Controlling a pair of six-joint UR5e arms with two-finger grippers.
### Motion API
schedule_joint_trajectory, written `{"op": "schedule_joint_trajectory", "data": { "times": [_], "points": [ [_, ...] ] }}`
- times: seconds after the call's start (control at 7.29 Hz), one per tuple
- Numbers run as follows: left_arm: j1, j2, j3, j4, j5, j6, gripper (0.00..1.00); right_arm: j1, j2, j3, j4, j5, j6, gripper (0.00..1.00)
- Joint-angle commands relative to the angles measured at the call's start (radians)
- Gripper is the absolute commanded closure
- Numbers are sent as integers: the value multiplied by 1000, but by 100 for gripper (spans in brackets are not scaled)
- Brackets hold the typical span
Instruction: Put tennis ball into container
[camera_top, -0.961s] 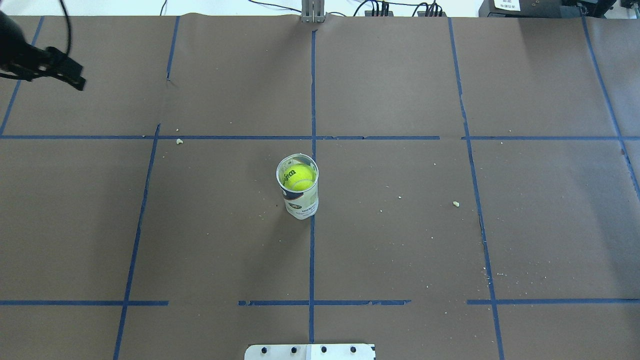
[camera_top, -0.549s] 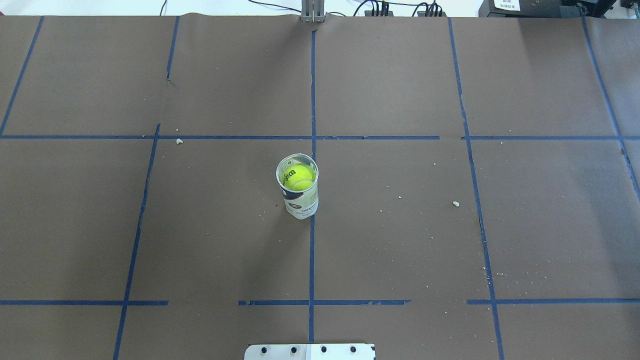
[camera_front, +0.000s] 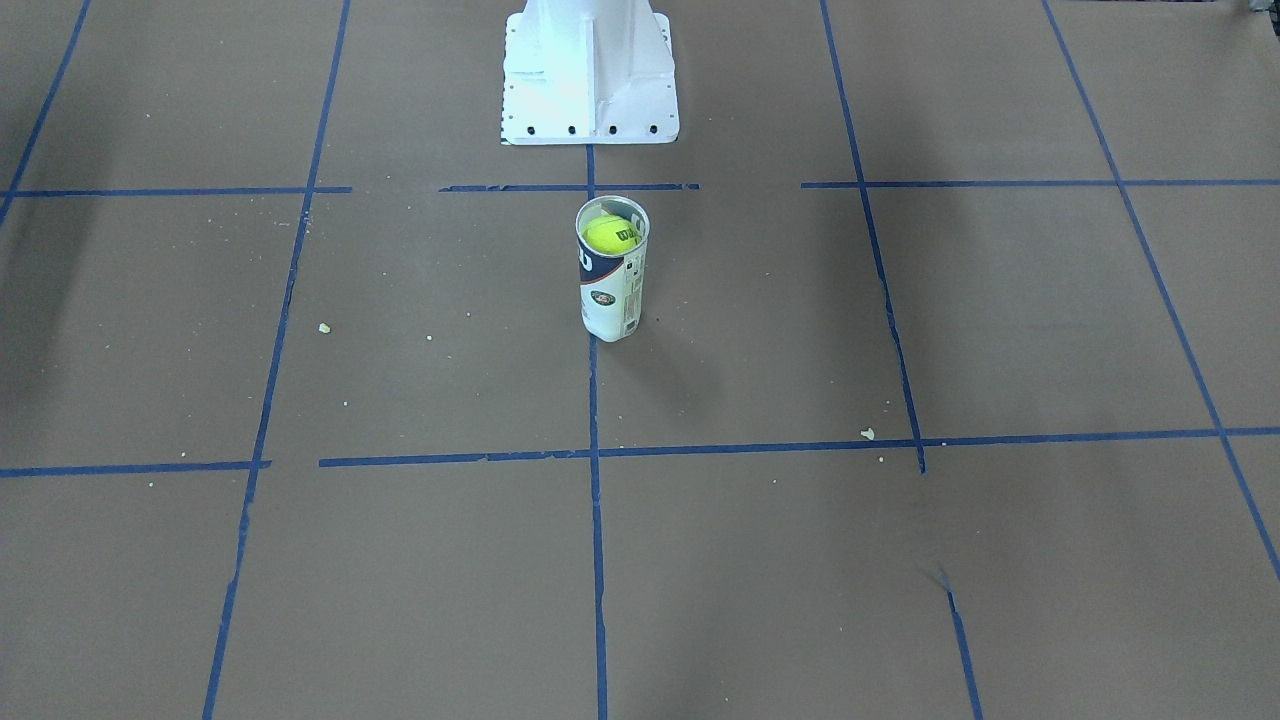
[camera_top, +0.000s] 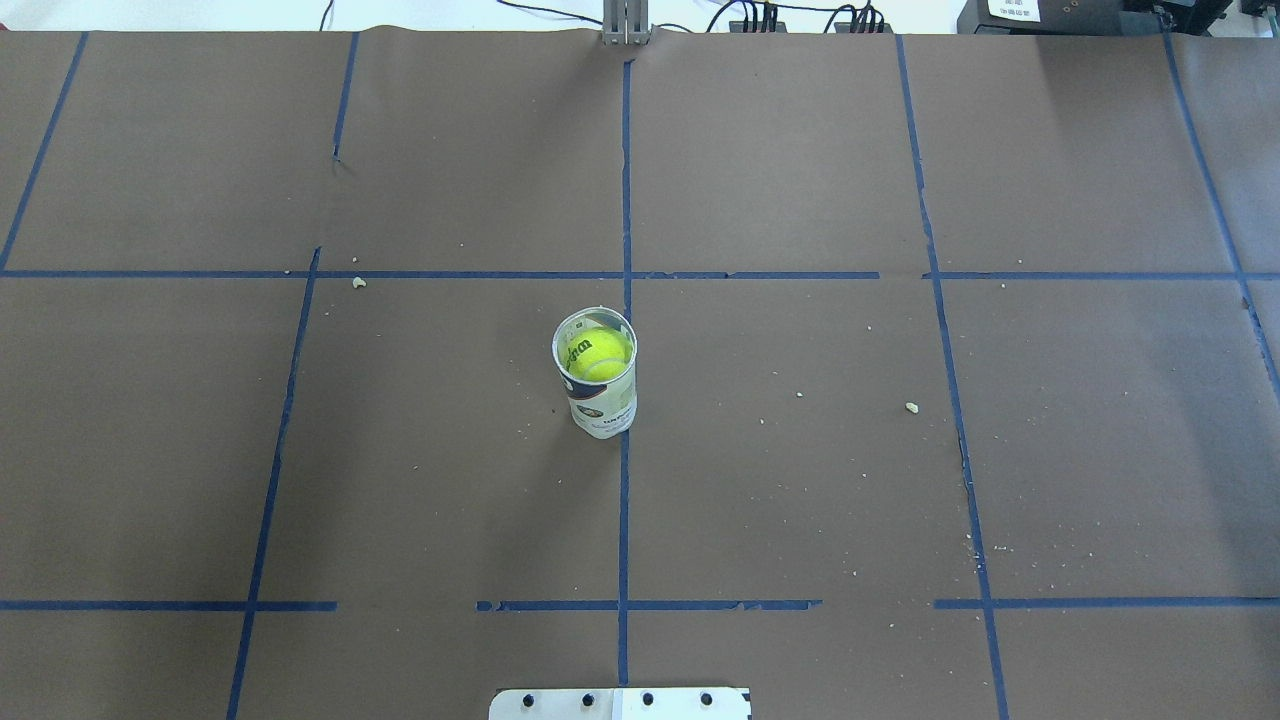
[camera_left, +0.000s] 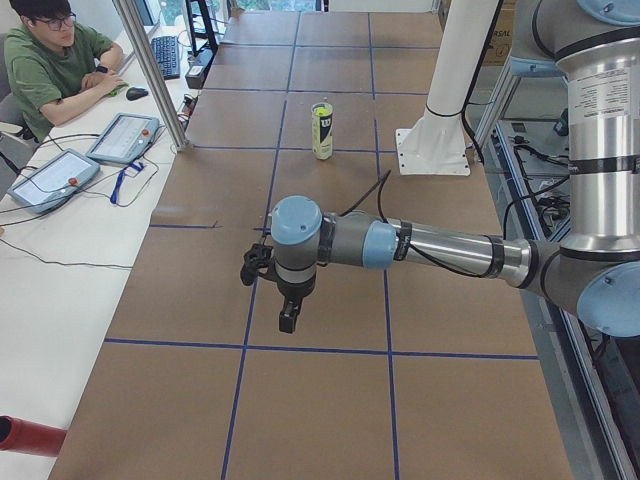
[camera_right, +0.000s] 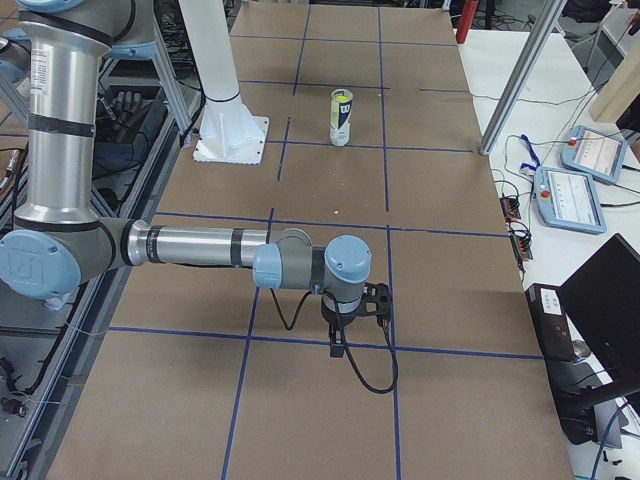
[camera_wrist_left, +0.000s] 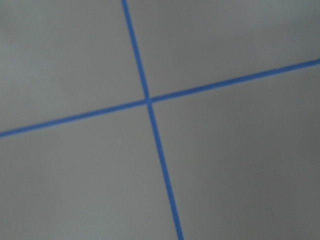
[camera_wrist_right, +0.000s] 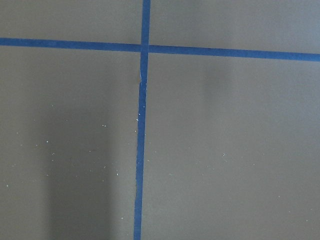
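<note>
Left pincer (camera_left: 287, 318) gone from overhead, cannot tell its grip; yellow-green tennis ball (camera_top: 598, 354) inside clear container (camera_top: 605, 405).

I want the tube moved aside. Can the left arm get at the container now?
Probably yes: the container stands upright, alone at mid-table, and nothing lies between it and the left arm, out toward the table's end.

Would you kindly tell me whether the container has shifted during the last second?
No. In the overhead view the container stands at the same spot on the centre blue tape line, tennis ball inside.
</note>
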Motion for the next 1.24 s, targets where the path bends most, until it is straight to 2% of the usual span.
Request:
{"op": "schedule_joint_trajectory", "data": {
  "times": [0.0,0.41,1.1],
  "points": [
    [-6,20,23,-7,-3,6,0,0,-1,0,0,0,0,0],
    [-6,-26,22,2,0,-5,0,0,1,0,0,0,0,0],
    [-8,7,13,0,-3,4,0,0,-1,0,0,0,0,0]
  ]
}}
